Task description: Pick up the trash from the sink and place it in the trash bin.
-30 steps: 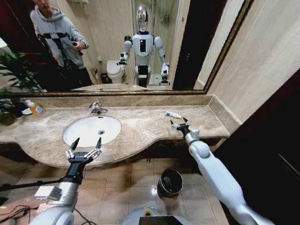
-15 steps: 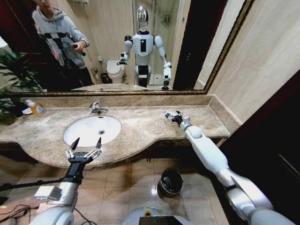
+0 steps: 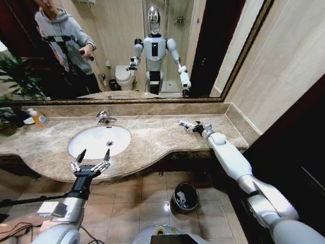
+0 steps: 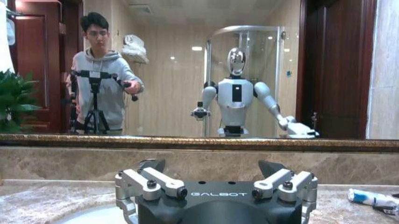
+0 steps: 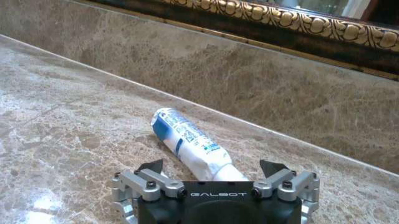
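Note:
A small white tube with blue print (image 5: 190, 144), a piece of the trash, lies on the marble counter near the back wall, to the right of the sink (image 3: 94, 143). My right gripper (image 5: 212, 171) is open, low over the counter, with the tube's near end between its fingers. In the head view this gripper (image 3: 195, 127) touches the tube (image 3: 186, 123). My left gripper (image 3: 91, 160) is held open and empty well above counter height, at the sink's front edge. The black trash bin (image 3: 185, 197) stands on the floor under the counter.
A chrome faucet (image 3: 105, 118) stands behind the basin. An orange-yellow soap bottle (image 3: 38, 118) and a plant (image 3: 12, 86) sit at the far left. A mirror runs along the back wall. The counter between sink and tube is bare marble (image 3: 152, 134).
My right arm has stretched forward and toward the back wall, bringing its gripper up to the tube. The left arm has not moved.

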Controlling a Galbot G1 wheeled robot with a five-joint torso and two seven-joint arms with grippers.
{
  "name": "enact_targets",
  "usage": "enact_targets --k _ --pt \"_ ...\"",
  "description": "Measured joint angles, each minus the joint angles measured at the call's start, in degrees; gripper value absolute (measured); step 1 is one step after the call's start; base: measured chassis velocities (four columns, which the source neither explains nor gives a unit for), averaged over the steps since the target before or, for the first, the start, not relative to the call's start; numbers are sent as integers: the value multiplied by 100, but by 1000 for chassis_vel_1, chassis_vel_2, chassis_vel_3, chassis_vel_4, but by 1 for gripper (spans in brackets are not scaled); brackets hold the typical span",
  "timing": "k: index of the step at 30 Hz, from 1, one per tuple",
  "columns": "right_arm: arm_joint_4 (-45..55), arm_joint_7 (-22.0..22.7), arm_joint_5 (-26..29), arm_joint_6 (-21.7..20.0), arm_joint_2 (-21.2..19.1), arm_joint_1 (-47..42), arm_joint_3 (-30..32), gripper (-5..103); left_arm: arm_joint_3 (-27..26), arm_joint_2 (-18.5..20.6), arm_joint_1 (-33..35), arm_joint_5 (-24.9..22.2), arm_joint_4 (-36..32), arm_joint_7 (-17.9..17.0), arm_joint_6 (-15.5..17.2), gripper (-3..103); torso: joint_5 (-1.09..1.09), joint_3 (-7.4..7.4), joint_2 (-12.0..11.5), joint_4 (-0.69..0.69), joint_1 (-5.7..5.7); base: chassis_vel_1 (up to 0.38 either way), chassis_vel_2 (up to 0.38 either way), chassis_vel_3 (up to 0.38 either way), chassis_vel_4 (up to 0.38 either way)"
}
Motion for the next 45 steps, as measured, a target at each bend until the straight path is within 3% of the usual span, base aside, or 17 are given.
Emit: enact_targets --k 3,12,14,25,27,32,45 --pt "8 9 -4 0 11 -62 68 102 0 0 0 0 0 0 0 100 -1 0 0 1 0 0 0 0 0" --pt "140 105 12 -45 18 -189 131 76 0 0 0 0 -1 0 0 100 -2 -1 0 0 -1 0 0 0 0" --pt "174 126 31 -52 20 -218 131 76 0 0 0 0 0 0 0 100 -2 -1 1 0 -1 0 0 0 0" --pt "341 242 154 -121 35 -349 160 40 0 0 0 0 0 0 0 100 0 0 1 0 0 0 0 0 0" --pt "355 259 181 -133 35 -357 160 40 0 0 0 0 0 0 0 100 -1 0 0 1 0 0 0 0 0" --pt "548 425 353 -226 21 -475 220 26 0 0 0 0 0 0 0 100 0 1 0 1 1 0 0 0 0" --pt "1990 999 646 -219 -330 -1366 610 25 0 0 0 0 0 0 0 100 0 1 0 1 1 0 0 0 0"
